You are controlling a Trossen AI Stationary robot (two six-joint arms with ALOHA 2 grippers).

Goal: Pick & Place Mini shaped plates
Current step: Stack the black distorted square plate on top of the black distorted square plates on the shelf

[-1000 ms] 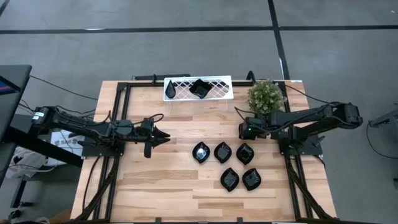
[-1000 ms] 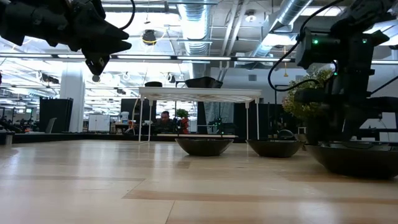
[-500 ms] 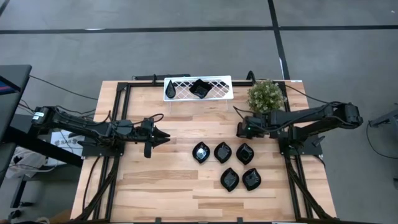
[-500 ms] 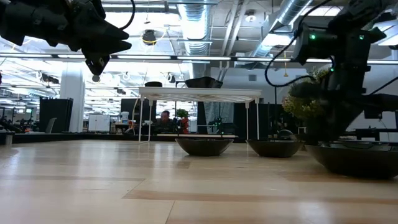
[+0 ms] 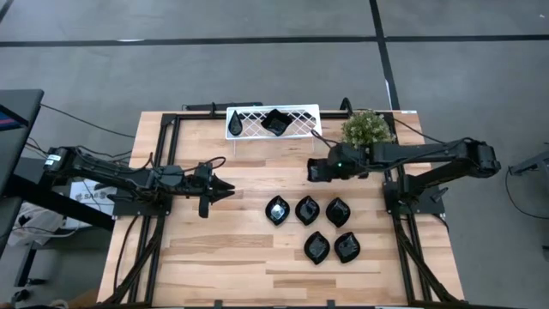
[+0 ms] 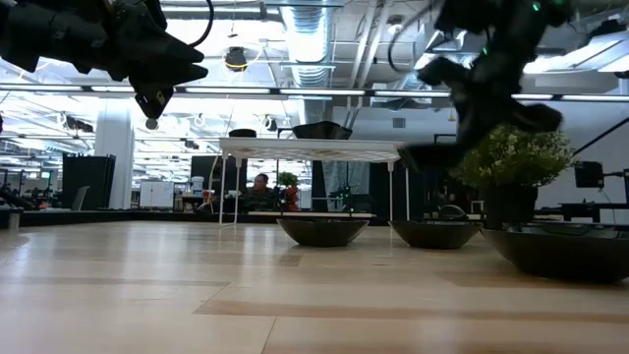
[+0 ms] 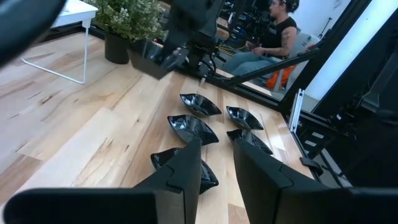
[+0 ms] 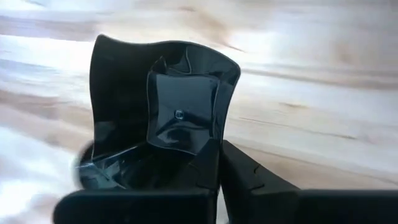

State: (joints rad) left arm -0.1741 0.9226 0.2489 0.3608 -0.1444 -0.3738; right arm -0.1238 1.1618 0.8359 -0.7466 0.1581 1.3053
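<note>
My right gripper hovers above the table between the white wire rack and the group of dishes, shut on a wavy-edged square black plate. In the low view that plate hangs high beside the gripper. Five more glossy black plates rest on their bases on the wood, right of centre. Two plates lie on the rack, a square one and a teardrop. My left gripper waits, open, left of the plates, above the table. My right gripper pinches the square plate by its rim between its two fingers. The plate is lifted clear of the table and stands tilted, its hollow side turned toward the wrist camera.
A small green bushy plant in a pot stands at the far right, close behind my right arm. The rack stands on thin legs at the far edge. Bare wood lies on the table's left half and near edge. A person sits beyond the table.
My right gripper, shut on the square plate, has risen and moved toward the table's left and slightly toward the far edge, away from the plant and closer to the rack. The plate has gone with it. The five plates on the table have stayed put.
</note>
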